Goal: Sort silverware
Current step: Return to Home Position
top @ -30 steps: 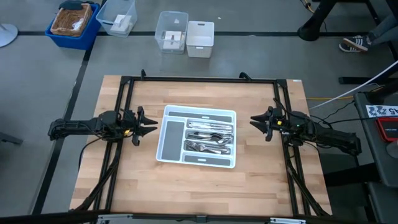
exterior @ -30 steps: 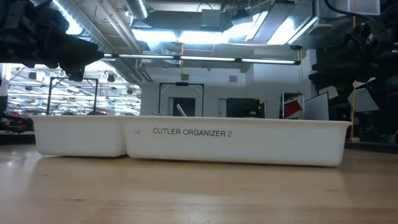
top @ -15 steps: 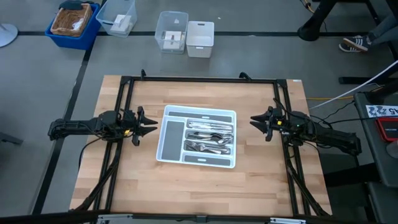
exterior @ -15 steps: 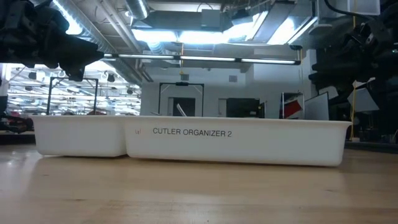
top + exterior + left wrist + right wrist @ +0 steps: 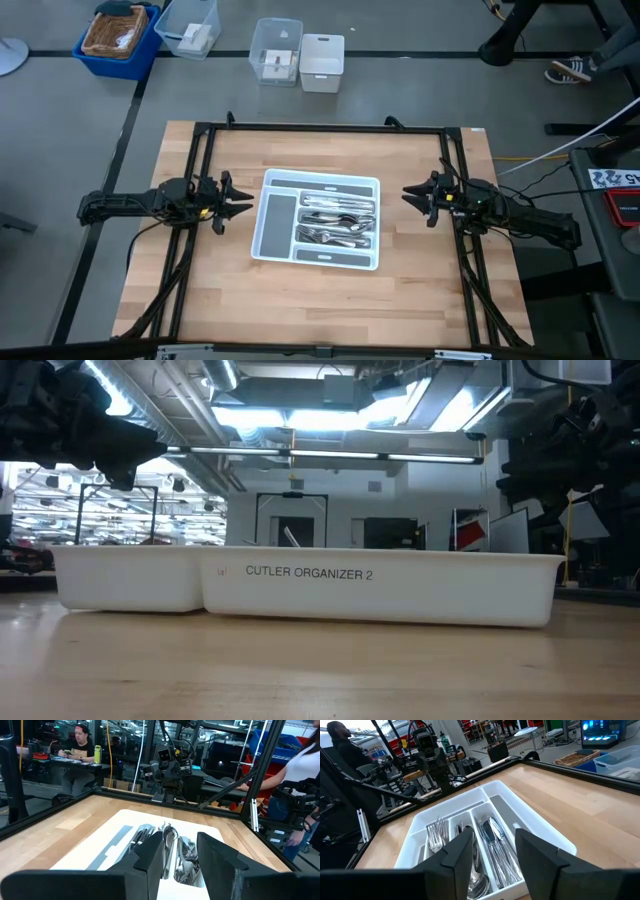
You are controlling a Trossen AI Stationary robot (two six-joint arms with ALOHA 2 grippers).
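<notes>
the left hand [image 5: 238, 201] and right hand [image 5: 408, 194] hang open and empty at either side of the white tray [image 5: 272, 245]. slim, shiny silverware [image 5: 338, 222] lies lengthwise in its grey compartments.

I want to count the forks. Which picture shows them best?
The right wrist view: the forks show their prongs, side by side in the tray. The high view shows only tiny shiny bits, the low view just the tray's wall, the left wrist view a jumble.

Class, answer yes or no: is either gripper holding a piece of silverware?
No, the left gripper and right gripper are open and empty beside the tray.
</notes>
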